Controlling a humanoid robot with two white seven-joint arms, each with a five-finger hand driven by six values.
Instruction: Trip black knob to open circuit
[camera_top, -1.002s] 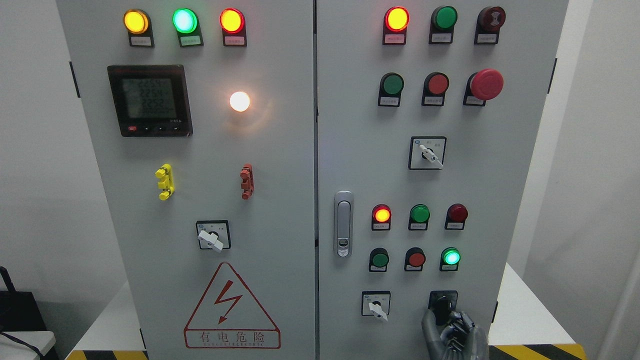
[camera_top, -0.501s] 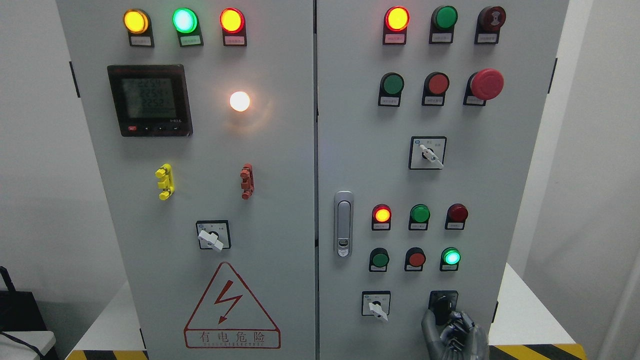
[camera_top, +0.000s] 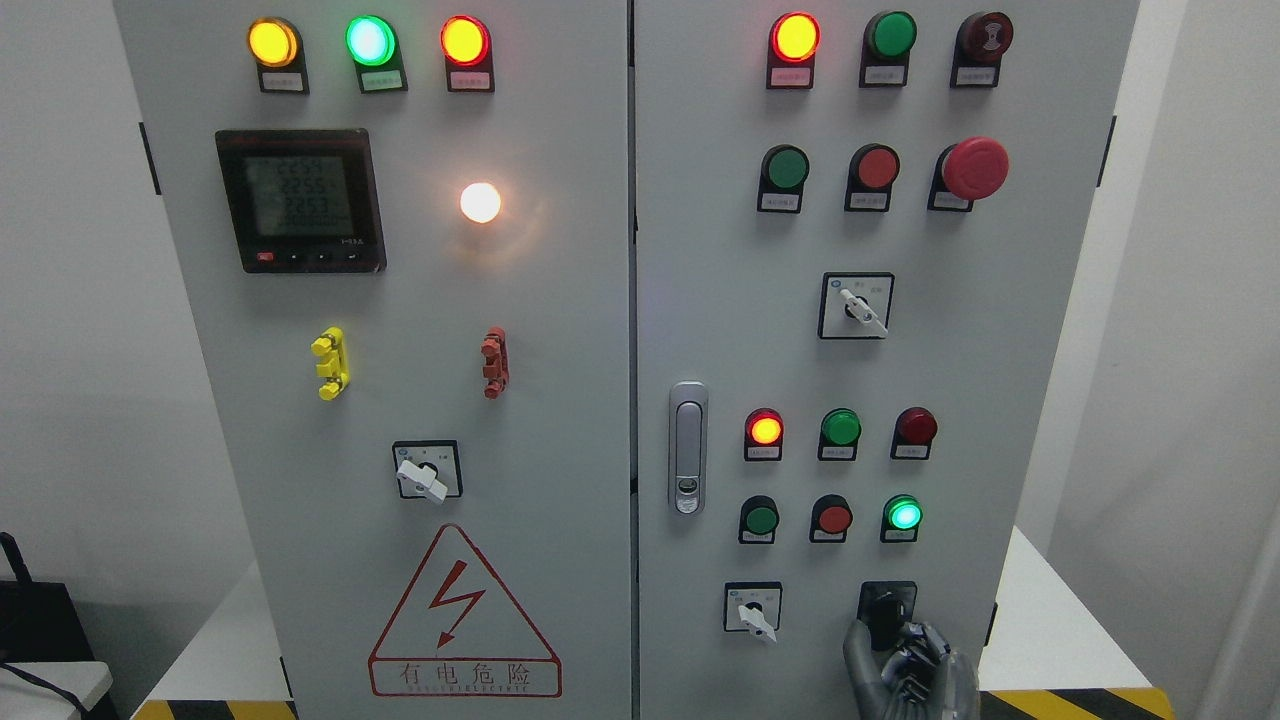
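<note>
Grey cabinet (camera_top: 700, 250): right hand (camera_top: 908, 670) grips black knob (camera_top: 886, 612), white selector (camera_top: 755, 612) beside.

The right hand (camera_top: 908, 665) shows at the lower right of the frame, rising from the bottom edge. Its grey fingers (camera_top: 862, 652) are curled closed around the black knob (camera_top: 884, 612).

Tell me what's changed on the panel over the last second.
Nothing visibly changed. The right hand stays closed on the black knob at the lower right of the cabinet, which has not visibly turned. The indicator lamps show the same states, and the white selector switch beside it points as before.
</note>
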